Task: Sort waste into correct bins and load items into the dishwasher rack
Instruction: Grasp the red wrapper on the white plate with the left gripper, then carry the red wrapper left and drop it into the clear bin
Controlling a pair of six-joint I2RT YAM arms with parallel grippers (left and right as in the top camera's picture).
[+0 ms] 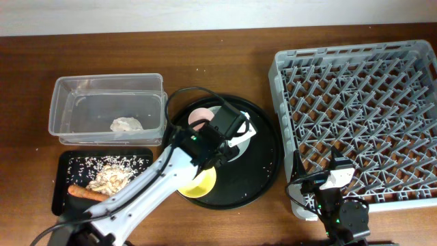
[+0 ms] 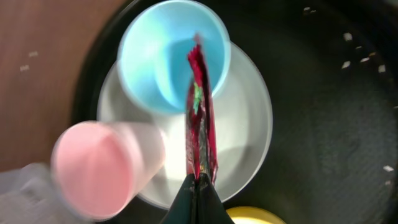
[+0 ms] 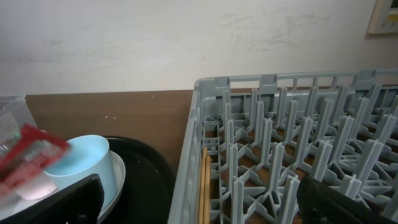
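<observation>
My left gripper (image 2: 198,180) is shut on the red snack wrapper (image 2: 200,118) and holds it above the blue cup (image 2: 171,56) and the pale plate (image 2: 245,130) on the round black tray. The pink cup (image 2: 102,168) stands on the plate, blurred. The yellow bowl (image 1: 198,183) sits at the tray's front. The clear tub (image 1: 108,109) holds the crumpled tissue (image 1: 127,124). The small black tray (image 1: 68,167) holds grains (image 1: 113,178) and the carrot (image 1: 85,193). My right gripper (image 3: 199,199) is open at the near left corner of the grey rack (image 1: 362,109).
The large round black tray (image 1: 263,167) lies between the bins and the rack. The left arm (image 1: 147,191) stretches across the table's front left. Two thin wooden sticks (image 3: 204,186) lie inside the rack's left wall. A wall stands behind the table.
</observation>
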